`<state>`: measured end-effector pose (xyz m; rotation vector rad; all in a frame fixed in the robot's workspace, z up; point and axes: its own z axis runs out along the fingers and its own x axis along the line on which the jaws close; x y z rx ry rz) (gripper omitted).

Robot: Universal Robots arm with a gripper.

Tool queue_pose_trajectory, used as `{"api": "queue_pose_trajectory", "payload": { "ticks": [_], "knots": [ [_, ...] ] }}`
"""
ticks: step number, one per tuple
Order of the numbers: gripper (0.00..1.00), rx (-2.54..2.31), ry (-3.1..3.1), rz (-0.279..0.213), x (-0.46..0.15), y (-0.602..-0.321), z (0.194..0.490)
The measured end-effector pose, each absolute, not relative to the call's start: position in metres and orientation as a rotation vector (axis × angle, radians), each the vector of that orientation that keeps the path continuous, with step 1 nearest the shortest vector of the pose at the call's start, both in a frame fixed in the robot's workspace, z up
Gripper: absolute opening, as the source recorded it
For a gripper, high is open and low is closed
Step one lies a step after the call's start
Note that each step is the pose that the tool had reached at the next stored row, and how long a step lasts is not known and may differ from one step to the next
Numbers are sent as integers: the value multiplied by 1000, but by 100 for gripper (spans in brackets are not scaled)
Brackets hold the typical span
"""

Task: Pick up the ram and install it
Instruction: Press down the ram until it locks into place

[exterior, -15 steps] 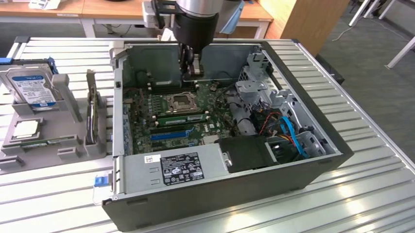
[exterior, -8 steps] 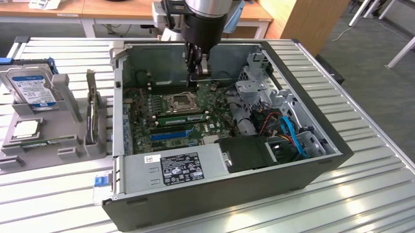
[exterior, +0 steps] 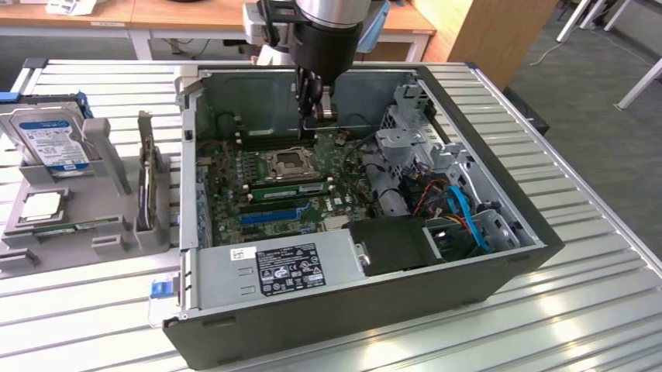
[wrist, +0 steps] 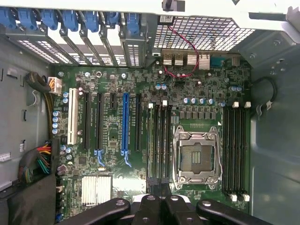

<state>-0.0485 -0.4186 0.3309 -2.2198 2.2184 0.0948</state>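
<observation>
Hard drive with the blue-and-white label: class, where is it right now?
In the exterior view, the hard drive stands in a grey holder on that view's left, outside the open computer case.

The pincer (wrist: pixel 161 199) hangs closed over the green motherboard (wrist: pixel 140 140) inside the grey computer case (wrist: pixel 276 140), its black fingers (wrist: pixel 152 208) well above the black memory slots (wrist: pixel 159 140) beside the empty silver processor socket (wrist: pixel 197 157). A blue expansion slot (wrist: pixel 125 123) lies nearby.
</observation>
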Motion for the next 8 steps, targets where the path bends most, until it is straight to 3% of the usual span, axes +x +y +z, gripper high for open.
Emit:
{"api": "queue_pose_trajectory", "payload": {
  "ticks": [8],
  "knots": [
    [10, -2208, 2230, 95, -49, -419, 331]
  ]
}}
